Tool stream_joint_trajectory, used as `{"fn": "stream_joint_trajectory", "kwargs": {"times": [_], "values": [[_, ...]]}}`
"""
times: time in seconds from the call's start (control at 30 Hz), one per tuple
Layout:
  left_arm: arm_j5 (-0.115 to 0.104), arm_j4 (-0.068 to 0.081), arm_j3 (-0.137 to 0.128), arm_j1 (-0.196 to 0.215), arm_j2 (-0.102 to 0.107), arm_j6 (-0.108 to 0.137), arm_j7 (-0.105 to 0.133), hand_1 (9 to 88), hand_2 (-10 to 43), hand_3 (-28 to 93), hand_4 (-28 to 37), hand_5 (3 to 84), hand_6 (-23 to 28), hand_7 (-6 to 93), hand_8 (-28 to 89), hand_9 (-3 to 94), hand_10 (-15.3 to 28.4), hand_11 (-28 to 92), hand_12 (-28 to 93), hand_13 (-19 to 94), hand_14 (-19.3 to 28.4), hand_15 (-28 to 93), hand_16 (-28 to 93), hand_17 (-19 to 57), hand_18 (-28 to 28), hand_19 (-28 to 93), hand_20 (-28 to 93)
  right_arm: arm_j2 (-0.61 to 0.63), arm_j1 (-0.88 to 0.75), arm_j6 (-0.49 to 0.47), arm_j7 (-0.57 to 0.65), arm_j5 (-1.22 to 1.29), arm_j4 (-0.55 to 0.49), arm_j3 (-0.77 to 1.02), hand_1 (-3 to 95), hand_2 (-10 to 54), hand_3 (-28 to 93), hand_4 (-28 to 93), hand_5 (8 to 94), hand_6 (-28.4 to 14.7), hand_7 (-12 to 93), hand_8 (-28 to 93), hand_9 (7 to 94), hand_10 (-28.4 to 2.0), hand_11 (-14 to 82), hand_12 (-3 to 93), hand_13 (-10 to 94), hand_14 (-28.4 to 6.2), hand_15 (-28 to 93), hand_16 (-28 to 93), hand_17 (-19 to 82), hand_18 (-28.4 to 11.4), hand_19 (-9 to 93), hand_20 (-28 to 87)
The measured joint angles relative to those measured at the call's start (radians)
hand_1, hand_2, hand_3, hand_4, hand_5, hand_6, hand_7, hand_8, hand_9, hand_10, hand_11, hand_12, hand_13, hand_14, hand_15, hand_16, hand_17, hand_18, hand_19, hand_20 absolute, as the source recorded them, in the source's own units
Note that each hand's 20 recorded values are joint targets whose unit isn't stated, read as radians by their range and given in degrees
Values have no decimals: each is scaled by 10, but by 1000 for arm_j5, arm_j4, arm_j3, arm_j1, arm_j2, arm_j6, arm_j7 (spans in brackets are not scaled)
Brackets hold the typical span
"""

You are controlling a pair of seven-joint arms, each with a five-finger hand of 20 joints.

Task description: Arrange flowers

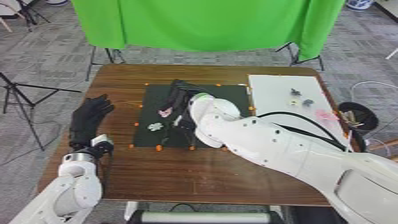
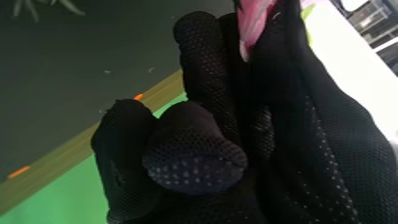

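So we had the pink flower [image 1: 165, 112] above the left half of the dark mat, pinched in the fingers of the right hand [image 1: 180, 92], and that glove was dotted, grippy-looking black mesh. In the right wrist view its petals looked smooth and streaky, pink running into white, with a thin yellow-green sliver [image 2: 307, 12] right beside them. Our left hand [image 1: 86, 120] was by the left edge of the table, black fabric too, fingers relaxed and a bit apart, pointing towards the far edge.

A white flower [image 1: 155, 126] with rounded, chunky petals lay on the mat [image 1: 153, 140] near its left edge. The mat was flat, matte and rectangular, with little orange bits [image 1: 159, 148] dotted round its edges. Over by the right edge of the table we had a smooth white board [image 1: 271, 85], carrying a dark flower [image 1: 295, 92], a pale yellowish one [image 1: 294, 102], a greyish one [image 1: 307, 102] and a soft, frilly-looking pink clump [image 1: 326, 116] at its right edge. A black cable [image 1: 293, 114] ran across the board.

The surface itself was brown wood [image 1: 169, 175], kinda shiny. Past its far edge we had a bright green cloth [image 1: 204, 25] hanging in loose folds. The floor [image 1: 40, 60] was grey, with a spindly black tripod [image 1: 31, 102] out left and a round dark bin [image 1: 357, 107] full of bits just off the right edge.
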Motion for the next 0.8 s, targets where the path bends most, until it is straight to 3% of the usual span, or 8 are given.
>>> {"fn": "stream_joint_trajectory", "kwargs": {"times": [0.8], "values": [[0,4,7,-16,-4,-5,3,193,22,711,-283,529,19,184,-79,468,134,210,142,399,166,239,8,88,102,76,159,-8,-6,-16,12,22,14,-5,522,-60,589,-189,745,25,184,39,762,-127,115,152,937,-18,593,276,665,-136,932,560]]}}
